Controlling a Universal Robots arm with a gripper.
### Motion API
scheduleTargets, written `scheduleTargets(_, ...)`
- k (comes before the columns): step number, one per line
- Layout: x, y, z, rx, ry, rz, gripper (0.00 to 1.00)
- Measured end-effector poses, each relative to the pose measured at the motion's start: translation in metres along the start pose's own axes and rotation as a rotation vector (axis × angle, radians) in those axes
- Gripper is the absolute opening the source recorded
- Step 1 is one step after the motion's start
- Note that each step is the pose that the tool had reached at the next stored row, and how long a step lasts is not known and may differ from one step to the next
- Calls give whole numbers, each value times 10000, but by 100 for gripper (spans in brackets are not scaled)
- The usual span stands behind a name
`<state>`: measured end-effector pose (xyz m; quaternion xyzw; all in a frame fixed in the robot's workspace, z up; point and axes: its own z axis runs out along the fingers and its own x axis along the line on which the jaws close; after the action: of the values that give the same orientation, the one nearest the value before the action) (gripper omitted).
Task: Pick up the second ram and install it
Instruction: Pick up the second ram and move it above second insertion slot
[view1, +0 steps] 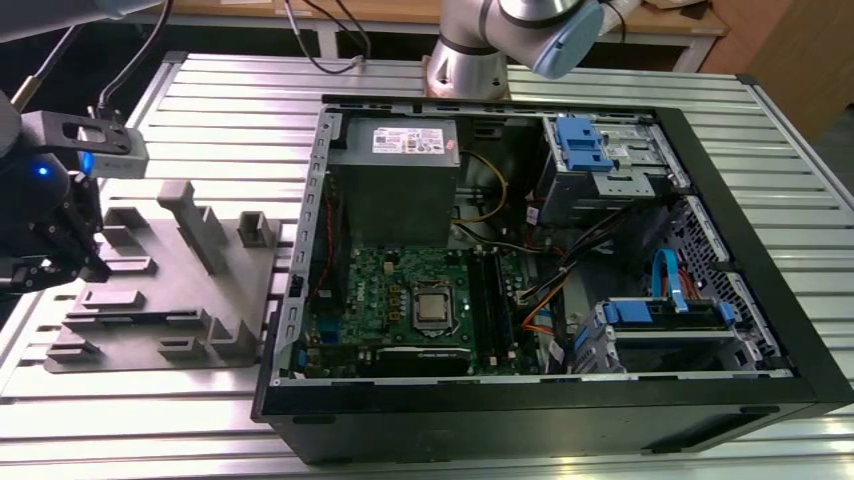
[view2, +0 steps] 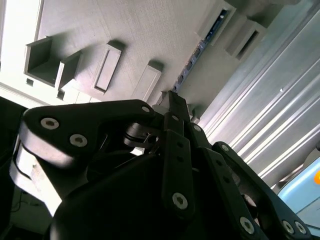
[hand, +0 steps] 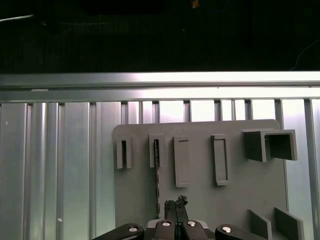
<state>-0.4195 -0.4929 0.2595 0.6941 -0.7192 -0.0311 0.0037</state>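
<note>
The gripper (hand: 175, 205) hangs just above the grey block (hand: 235, 195), near one end of the memory stick (hand: 157, 175) that sits in the block's holder. Whether the gripper is clenched or released, I cannot tell.

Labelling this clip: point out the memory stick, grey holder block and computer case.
memory stick (hand: 157, 175), first wrist view, middle of its upper edge.
grey holder block (view1: 167, 300), exterior view, flat base.
computer case (view1: 534, 410), exterior view, near black wall.

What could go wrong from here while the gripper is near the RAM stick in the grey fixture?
The RAM stick stands on edge in a narrow holder of the fixture block; a gripper off its line could bend or jam it. Loose cables crowd the motherboard's slots, so snagging looks possible.
</note>
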Motion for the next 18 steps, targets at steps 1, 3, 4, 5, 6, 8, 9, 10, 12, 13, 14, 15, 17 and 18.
scheduleTargets(1,0,0,0,0,0,0,7)
scheduleTargets(3,0,-1,6,4,0,-1,7)
scheduleTargets(4,0,-2,15,9,-2,-1,7)
scheduleTargets(5,1,-2,21,8,0,-1,7)
scheduleTargets(6,1,-2,25,8,1,-2,7)
scheduleTargets(8,2,-2,25,7,2,-1,7)
scheduleTargets(9,1,-2,26,7,2,-1,7)
scheduleTargets(10,1,-2,28,9,0,-1,7)
scheduleTargets(12,1,-2,28,9,0,-1,7)
scheduleTargets(13,1,-2,31,9,0,-1,7)
scheduleTargets(14,1,-3,37,12,-2,-2,7)
scheduleTargets(15,2,-3,43,14,-2,-2,7)
scheduleTargets(17,9,-2,48,19,-1,-9,7)
scheduleTargets(18,16,-3,53,24,-3,-20,7)
